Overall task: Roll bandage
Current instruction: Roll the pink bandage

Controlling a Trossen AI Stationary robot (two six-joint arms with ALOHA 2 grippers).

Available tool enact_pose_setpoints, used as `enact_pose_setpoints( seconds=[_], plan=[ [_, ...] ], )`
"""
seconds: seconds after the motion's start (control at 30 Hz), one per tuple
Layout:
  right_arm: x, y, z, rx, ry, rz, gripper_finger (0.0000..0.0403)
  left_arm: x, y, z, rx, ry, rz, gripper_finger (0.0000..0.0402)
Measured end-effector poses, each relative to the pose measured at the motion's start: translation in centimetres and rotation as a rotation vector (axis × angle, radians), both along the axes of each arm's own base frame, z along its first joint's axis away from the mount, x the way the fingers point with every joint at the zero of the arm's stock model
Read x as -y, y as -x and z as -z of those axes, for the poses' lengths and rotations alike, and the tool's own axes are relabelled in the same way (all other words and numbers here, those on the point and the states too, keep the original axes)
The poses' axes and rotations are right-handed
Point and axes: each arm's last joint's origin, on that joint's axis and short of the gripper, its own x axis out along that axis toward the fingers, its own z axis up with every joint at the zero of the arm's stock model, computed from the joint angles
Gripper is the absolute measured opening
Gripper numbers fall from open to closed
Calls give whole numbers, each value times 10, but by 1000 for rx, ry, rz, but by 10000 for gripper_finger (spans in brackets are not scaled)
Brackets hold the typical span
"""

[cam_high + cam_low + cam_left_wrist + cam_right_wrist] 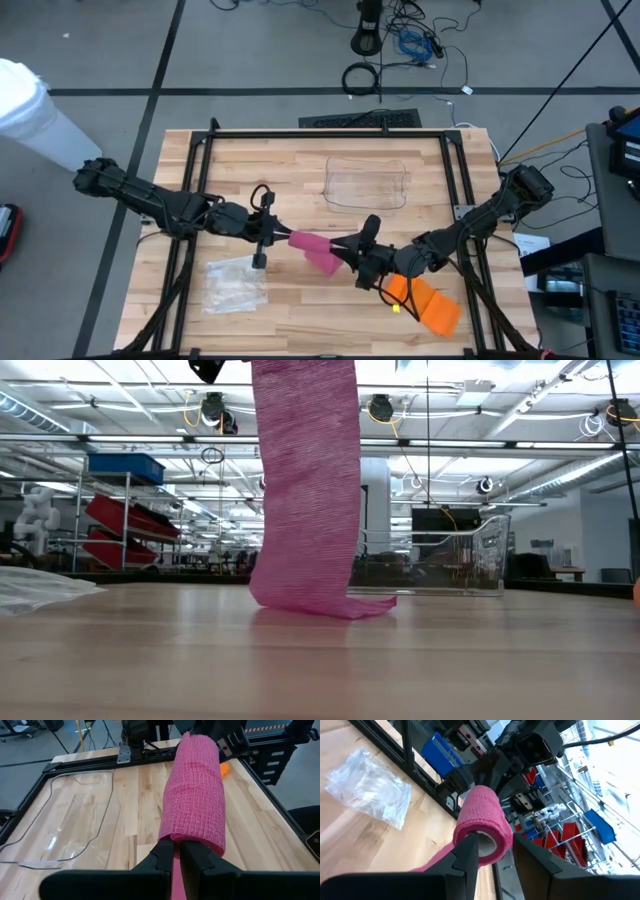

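Now, with my left gripper (pixel 176 851) pinched on the pink bandage (pixel 313 247) and my right gripper (pixel 495 851) part open at the end of its roll, I'd wind slowly under even tension.

Pink bandage (pixel 305 490) strip hanging to wooden table (pixel 320 660), clear tray (pixel 440 560) behind.

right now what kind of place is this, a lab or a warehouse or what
Most likely a robotics lab in a large industrial hall. The wooden table sits in a black metal frame, shelving with red and blue bins stands behind it, and cables trail over the grey floor.
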Motion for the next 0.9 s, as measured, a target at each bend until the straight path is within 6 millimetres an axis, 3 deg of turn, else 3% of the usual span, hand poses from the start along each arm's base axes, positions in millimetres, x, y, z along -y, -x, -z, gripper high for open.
enact_pose_setpoints(
  seconds=[0.3,0.6,0.73,0.9],
  plan=[
    [0,-3,2,-83,309,-119,105,1,0,0,-8,14,36,17],
    [10,-8,1,-98,381,-131,105,2,0,0,1,20,38,17],
    [13,-11,2,-82,325,-166,103,1,-1,-1,9,20,38,17],
    [16,-12,2,-64,224,-155,54,1,-1,-2,15,18,38,17]
  ],
)
